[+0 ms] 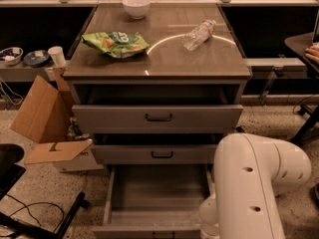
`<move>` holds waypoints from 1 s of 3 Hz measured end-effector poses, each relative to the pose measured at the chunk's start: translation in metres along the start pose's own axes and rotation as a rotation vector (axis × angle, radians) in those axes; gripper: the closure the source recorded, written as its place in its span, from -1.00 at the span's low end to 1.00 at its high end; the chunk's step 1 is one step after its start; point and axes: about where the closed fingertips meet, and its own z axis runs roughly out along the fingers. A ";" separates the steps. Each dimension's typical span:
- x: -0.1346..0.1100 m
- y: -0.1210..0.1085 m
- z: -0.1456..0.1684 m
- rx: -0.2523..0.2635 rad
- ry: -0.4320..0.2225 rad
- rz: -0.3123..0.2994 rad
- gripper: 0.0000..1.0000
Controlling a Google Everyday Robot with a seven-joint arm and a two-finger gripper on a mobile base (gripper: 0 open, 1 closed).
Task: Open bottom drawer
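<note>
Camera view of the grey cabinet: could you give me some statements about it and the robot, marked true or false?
1. The bottom drawer is wide open, with nothing showing in its tray. True.
2. The clear bottle stands upright. False: it lies on its side on the cabinet top.
3. A white bowl sits at the back of the cabinet top. True.
4. The green snack bag lies in the bottom drawer. False: it lies on the cabinet top.
5. The gripper holds the bottle. False: the gripper is out of view; only the white arm shows, low right beside the bottom drawer.
</note>
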 end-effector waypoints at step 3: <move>0.037 -0.005 -0.040 0.043 0.053 0.063 1.00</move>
